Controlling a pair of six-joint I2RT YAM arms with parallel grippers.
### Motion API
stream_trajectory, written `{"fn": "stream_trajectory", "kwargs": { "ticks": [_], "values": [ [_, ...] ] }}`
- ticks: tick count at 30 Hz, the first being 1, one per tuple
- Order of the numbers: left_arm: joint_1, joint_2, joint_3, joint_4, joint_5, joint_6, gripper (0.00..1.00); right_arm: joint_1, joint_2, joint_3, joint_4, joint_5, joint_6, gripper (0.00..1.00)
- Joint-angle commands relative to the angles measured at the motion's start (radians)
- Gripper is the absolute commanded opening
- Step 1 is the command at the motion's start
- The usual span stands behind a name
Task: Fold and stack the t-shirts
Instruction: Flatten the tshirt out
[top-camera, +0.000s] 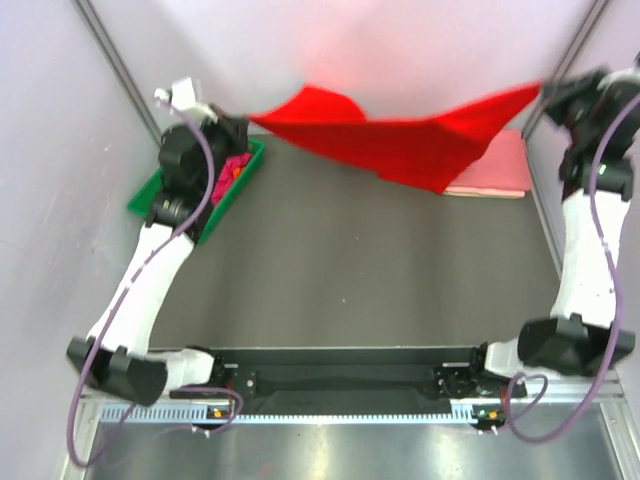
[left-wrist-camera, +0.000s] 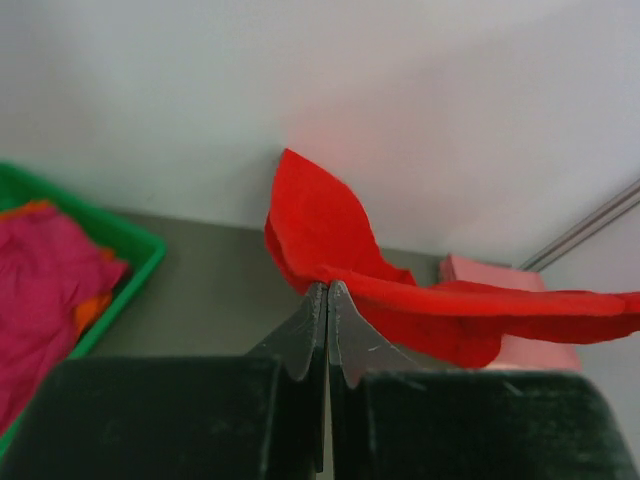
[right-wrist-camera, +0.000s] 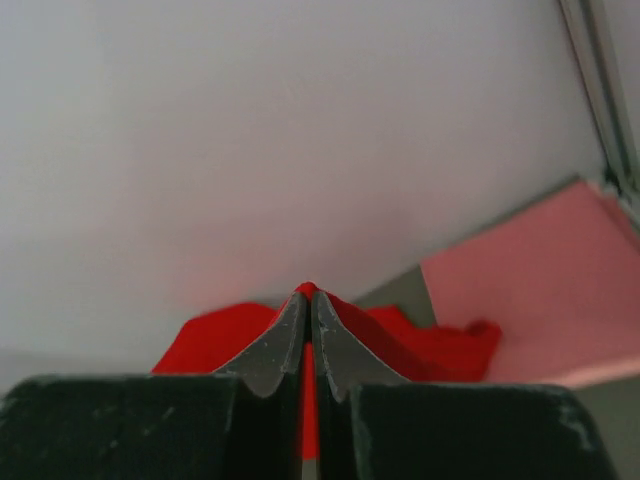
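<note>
A bright red t-shirt (top-camera: 400, 135) hangs stretched in the air across the back of the table, held at both ends. My left gripper (top-camera: 243, 122) is shut on its left edge (left-wrist-camera: 330, 275), red cloth pinched at the fingertips. At the far right, my right gripper (top-camera: 543, 92) is shut on the other corner, with red fabric (right-wrist-camera: 308, 292) showing between the pads. A folded salmon pink t-shirt (top-camera: 495, 165) lies flat at the back right, under the red one's sagging edge. More t-shirts, magenta (left-wrist-camera: 35, 290) and orange, lie crumpled in the green tray.
The green plastic tray (top-camera: 160, 185) sits at the back left beside my left arm. Pale walls with metal frame posts (top-camera: 115, 60) close in the table at the back and sides. The dark table mat (top-camera: 350, 270) lies between the arms.
</note>
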Motion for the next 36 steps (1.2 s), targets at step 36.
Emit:
{"fn": "stream_trajectory", "kwargs": {
  "ticks": [36],
  "values": [
    [0.004,-0.434,-0.781,-0.514,-0.165,-0.487,0.00,-0.004,-0.930,-0.924,-0.949,0.343,-0.013,0.00]
  ]
}}
